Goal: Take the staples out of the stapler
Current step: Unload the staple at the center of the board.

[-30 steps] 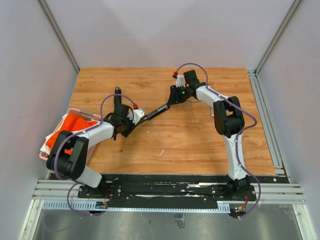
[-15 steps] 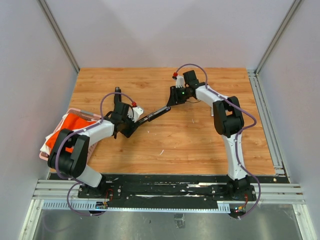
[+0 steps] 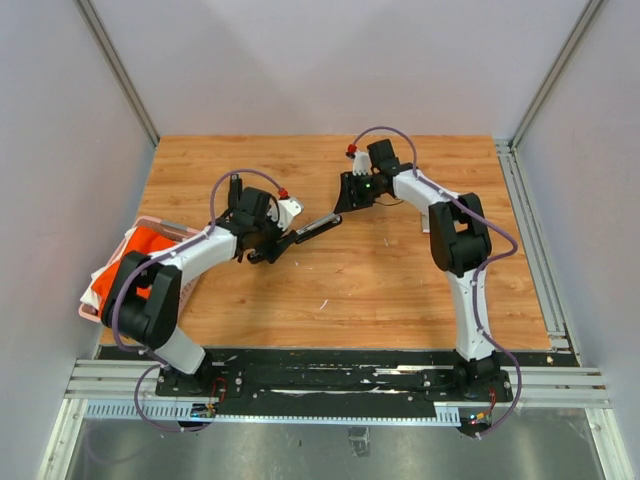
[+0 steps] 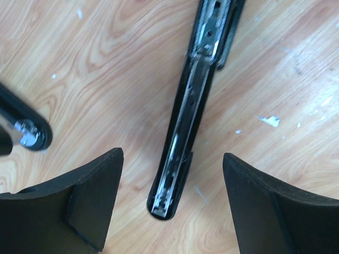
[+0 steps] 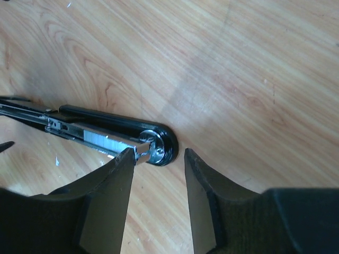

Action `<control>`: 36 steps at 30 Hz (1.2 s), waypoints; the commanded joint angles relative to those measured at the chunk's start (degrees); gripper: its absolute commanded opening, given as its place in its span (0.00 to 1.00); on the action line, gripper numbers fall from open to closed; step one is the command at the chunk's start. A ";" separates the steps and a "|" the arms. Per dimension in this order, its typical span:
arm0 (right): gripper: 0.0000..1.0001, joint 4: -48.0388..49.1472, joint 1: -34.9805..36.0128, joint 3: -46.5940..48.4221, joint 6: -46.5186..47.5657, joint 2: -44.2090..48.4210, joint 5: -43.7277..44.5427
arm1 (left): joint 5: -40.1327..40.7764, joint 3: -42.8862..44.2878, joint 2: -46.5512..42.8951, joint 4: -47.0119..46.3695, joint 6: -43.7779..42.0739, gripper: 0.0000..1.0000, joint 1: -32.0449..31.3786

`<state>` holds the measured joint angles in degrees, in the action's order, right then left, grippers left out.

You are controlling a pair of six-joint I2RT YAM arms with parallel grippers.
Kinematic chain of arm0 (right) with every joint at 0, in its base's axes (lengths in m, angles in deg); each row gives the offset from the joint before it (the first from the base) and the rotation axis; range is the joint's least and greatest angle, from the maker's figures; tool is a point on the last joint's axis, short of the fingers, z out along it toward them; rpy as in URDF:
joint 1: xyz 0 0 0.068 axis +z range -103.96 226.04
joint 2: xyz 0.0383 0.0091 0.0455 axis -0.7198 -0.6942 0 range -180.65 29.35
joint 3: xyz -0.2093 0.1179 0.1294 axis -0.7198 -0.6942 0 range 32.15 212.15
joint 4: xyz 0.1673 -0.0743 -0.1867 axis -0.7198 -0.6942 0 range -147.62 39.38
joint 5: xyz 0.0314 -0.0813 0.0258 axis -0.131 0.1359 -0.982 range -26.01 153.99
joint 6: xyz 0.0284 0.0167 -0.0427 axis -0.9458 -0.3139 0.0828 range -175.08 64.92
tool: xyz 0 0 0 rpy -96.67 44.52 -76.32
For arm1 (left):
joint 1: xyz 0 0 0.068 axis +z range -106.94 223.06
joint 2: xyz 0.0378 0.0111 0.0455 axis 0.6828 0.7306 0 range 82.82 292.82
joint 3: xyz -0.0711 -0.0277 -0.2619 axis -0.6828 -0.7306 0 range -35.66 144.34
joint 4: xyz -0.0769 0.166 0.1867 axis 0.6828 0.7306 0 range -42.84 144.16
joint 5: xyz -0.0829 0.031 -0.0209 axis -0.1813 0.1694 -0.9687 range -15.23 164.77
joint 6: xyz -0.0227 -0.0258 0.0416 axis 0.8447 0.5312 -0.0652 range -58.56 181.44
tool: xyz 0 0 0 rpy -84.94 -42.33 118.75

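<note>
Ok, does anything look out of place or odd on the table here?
The stapler lies splayed open flat on the table, its track exposed with staples still inside near the front end. A few white flecks dot the wood around it. Nothing looks spilled or broken.

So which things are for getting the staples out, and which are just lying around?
For the job: the stapler, lying opened flat; the staples in its channel.
Just lying about: the pink basket; the orange cloth in it.
</note>
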<state>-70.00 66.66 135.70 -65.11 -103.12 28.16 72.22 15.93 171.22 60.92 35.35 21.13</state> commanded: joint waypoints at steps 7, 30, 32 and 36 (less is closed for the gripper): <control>0.46 -3.12 -0.77 -4.13 1.48 8.97 -1.80 | -3.55 7.18 8.58 -0.35 -0.71 0.76 -4.31; 0.48 -1.56 -5.40 -28.09 22.25 36.67 -2.53 | -6.58 16.85 19.18 5.41 -5.66 0.28 -5.83; 0.48 -1.12 -5.52 -29.49 23.60 38.47 -2.64 | -7.33 16.78 19.05 5.85 -6.31 0.21 -5.97; 0.48 1.20 -5.52 -32.93 28.91 41.49 -2.79 | -8.45 16.94 19.08 6.73 -7.19 0.09 -6.10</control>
<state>-71.46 61.98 106.00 -43.18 -64.38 25.14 66.19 31.76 189.73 65.27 29.71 15.71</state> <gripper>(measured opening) 0.480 0.334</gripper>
